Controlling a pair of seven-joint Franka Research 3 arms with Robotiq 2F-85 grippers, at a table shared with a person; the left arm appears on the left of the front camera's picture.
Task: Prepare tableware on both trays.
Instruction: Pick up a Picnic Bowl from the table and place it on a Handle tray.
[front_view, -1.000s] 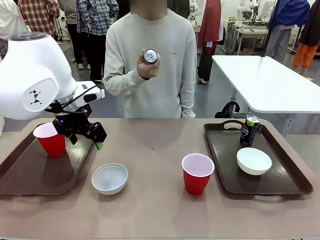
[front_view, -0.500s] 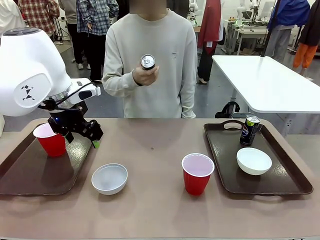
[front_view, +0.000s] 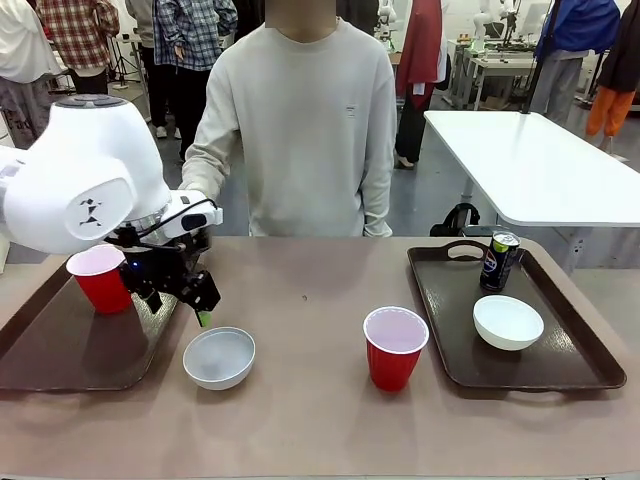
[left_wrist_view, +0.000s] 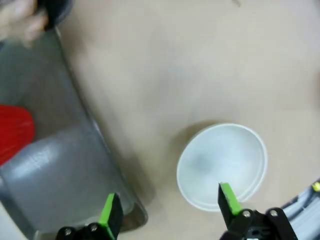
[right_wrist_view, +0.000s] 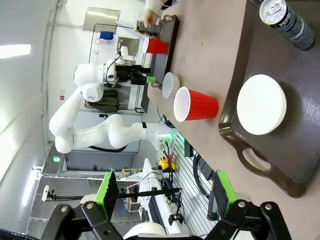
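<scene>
My left gripper (front_view: 197, 305) (left_wrist_view: 169, 207) hangs open just above the table. One white bowl (front_view: 219, 357) (left_wrist_view: 221, 167) lies below it, off to one side, beside the left tray (front_view: 60, 350) (left_wrist_view: 75, 165). A red cup (front_view: 100, 278) stands on that tray. At the tray's far end the person's hand (right_wrist_view: 148, 17) holds a dark can (right_wrist_view: 149, 28), blurred in the left wrist view. The second red cup (front_view: 395, 347) stands on the table. The right tray (front_view: 560, 372) carries a white bowl (front_view: 508, 322) and a can (front_view: 498, 261). My right gripper (right_wrist_view: 165, 195) is open, high beside the right tray.
The person (front_view: 300, 120) stands at the far edge, one arm lowered behind my left arm (front_view: 90, 185). A white table (front_view: 540, 160) stands behind at the right. A white bowl and a red cup stand between the two trays.
The person's hand has dropped with the can from chest height to behind my left arm. My left gripper has moved right and toward the near bowl.
</scene>
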